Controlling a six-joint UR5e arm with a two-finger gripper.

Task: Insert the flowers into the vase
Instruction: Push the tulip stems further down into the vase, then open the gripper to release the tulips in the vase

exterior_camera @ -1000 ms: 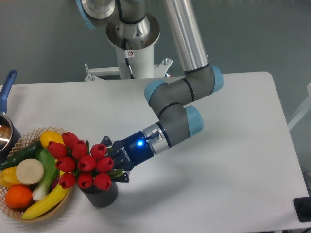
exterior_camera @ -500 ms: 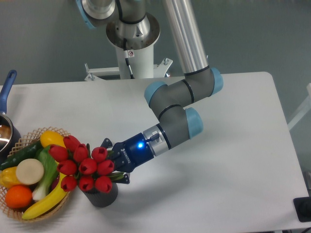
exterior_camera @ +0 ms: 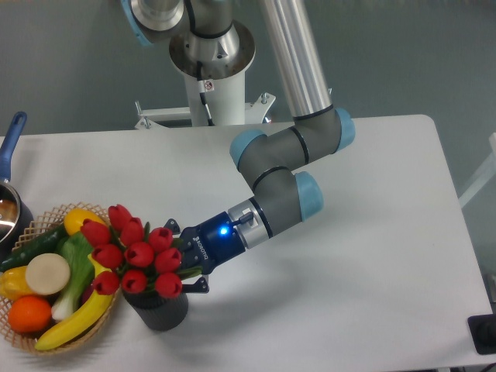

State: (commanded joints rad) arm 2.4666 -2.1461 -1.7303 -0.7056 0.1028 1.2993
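The flowers (exterior_camera: pixel 133 249), a tight bunch of glossy red tulips, sit over the mouth of the dark grey vase (exterior_camera: pixel 161 308) near the table's front left. Their stems and leaves run down behind the blooms toward the vase opening, mostly hidden. My gripper (exterior_camera: pixel 180 258) reaches in from the right, its fingers closed around the stems just below the blooms, right above the vase rim. The blue light on the gripper body glows.
A wicker basket (exterior_camera: pixel 23 337) with banana, orange, cucumber and other produce stands directly left of the vase, touching the bunch's edge. A pot with a blue handle (exterior_camera: pixel 9 147) sits at the far left edge. The robot base (exterior_camera: pixel 211 54) stands behind the table.
The bunch has tipped more upright and shifted slightly right and up over the vase. The gripper rotated a little with it; the vase and basket stayed put.
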